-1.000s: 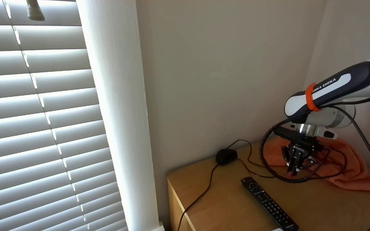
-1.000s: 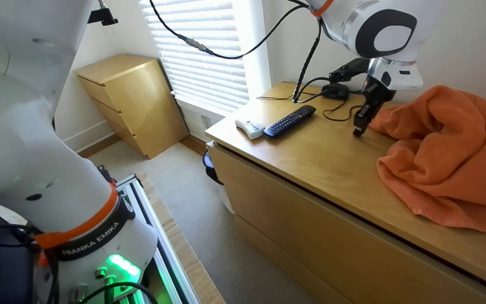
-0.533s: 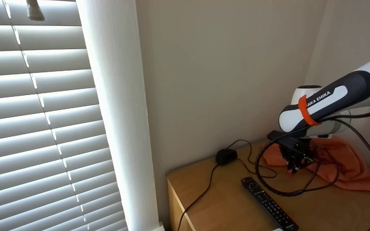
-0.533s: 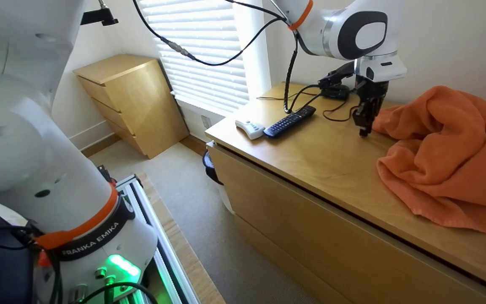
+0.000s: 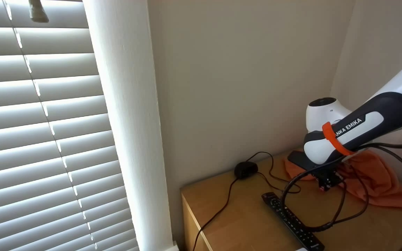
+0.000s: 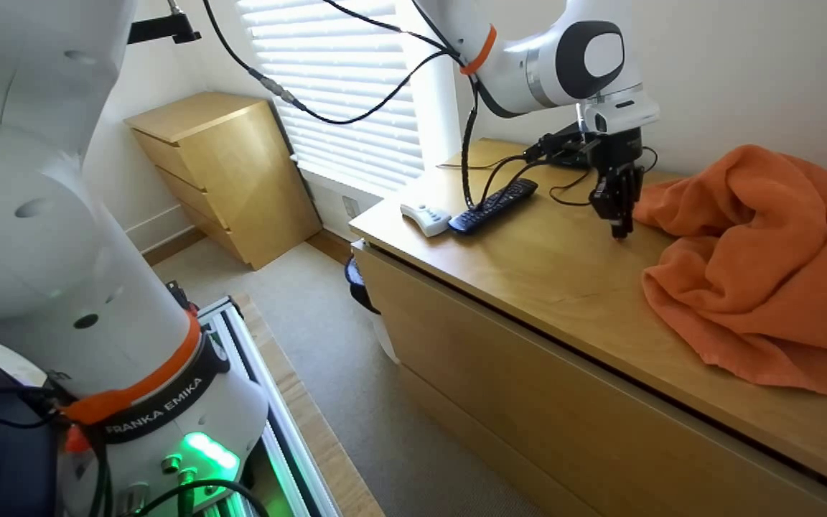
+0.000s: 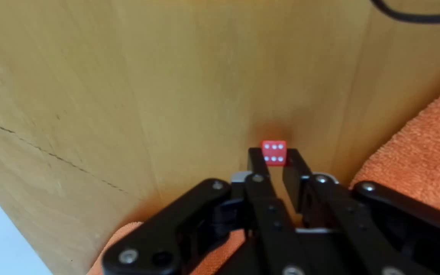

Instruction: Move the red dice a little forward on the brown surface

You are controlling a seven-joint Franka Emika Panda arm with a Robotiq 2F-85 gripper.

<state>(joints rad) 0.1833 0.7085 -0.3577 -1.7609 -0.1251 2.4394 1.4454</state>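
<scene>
The red dice [image 7: 274,152] has white dots, six on the face toward the wrist camera. My gripper [image 7: 275,162] is shut on it, one black fingertip on each side. In both exterior views the gripper [image 5: 324,187] [image 6: 622,228] points down close to the brown surface [image 6: 550,266], beside the orange cloth. Only a small bit of red shows at its tips there. The brown surface also fills most of the wrist view [image 7: 166,76]. A reddish shadow lies by the dice; I cannot tell whether it touches the wood.
A crumpled orange cloth [image 6: 779,266] lies right beside the gripper. A black remote [image 6: 492,207] and a white controller [image 6: 426,218] lie toward the window end. A black box with thin cables [image 5: 246,170] sits by the wall. The arm's cable loop hangs over the remote.
The gripper has swung from tilted to more upright, its tips shifting slightly right in both exterior views. The dice stays at its tips. The forearm has come lower and the cable loop has dropped.
</scene>
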